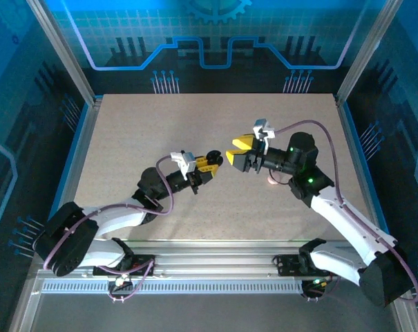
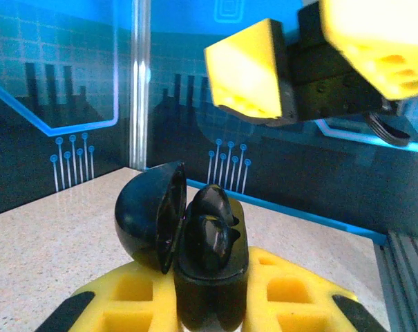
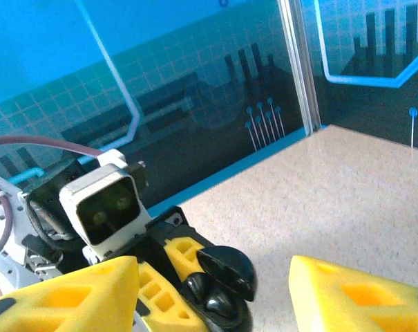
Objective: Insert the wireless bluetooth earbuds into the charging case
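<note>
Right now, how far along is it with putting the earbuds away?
Done: a black earbud sits in the charging case, whose lid stands open. In hand: the left gripper is shut on the case; the right gripper hovers open and empty close by. Left: I cannot tell whether a second slot is filled; the lid is not yet closed.

Speckled beige tabletop [image 1: 126, 138], metal rail along near edge, one small pale pinkish piece [image 1: 272, 181] lying right of centre, too small to identify.

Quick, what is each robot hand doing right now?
Left gripper: shut on the charging case.
Right gripper: open, holding nothing.
</note>
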Controlling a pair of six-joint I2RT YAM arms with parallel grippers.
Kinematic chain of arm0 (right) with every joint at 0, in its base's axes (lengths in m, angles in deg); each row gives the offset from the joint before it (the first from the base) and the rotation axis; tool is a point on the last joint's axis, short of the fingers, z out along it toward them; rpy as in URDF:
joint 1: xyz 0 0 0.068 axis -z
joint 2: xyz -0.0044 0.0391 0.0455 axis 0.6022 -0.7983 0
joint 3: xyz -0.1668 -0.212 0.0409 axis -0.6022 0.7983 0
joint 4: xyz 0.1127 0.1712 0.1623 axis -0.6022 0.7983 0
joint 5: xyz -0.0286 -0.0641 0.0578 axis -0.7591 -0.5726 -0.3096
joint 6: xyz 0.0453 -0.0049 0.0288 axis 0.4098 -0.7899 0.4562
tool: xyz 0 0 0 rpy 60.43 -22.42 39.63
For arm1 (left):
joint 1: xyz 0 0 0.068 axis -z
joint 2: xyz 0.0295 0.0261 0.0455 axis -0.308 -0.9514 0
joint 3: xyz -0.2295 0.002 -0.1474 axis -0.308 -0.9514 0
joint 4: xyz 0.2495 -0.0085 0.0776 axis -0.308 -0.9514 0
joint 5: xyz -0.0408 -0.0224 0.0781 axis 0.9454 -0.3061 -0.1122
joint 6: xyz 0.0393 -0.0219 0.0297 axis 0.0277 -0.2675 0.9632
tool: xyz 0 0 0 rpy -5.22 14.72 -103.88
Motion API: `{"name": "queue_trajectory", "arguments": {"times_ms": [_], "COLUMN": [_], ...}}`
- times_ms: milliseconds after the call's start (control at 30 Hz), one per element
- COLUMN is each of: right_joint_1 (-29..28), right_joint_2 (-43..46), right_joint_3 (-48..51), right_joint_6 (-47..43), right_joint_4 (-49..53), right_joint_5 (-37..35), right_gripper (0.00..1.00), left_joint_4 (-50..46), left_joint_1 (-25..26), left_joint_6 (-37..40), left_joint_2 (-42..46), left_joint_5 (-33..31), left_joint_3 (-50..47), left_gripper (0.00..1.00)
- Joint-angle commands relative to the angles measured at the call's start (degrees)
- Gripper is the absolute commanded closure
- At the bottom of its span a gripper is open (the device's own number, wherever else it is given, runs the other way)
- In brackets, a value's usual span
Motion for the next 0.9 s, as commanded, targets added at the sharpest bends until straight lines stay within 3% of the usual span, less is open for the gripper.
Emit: {"name": "queue_trajectory", "arguments": {"times_ms": [0, 267, 867], "right_joint_1": [2.5, 2.7, -0.7], "right_joint_2": [-0.2, -5.1, -12.7], "right_joint_3": [-2.8, -8.4, -13.1], "right_joint_6": [-2.2, -2.7, -7.4], "right_joint_4": [10.6, 18.0, 24.2], "right_joint_5": [7.2, 16.7, 18.9], "right_gripper": [0.39, 0.36, 0.36], "left_joint_4": [-3.2, -6.6, -6.8], "left_joint_1": [0.4, 0.4, 0.4], "left_joint_6": [4.6, 7.0, 5.7], "left_joint_2": [2.7, 3.8, 2.9], "left_joint_5": [5.8, 12.6, 12.9], "left_joint_3": [0.7, 2.2, 3.8], "left_gripper": [0.96, 0.96, 0.96]}}
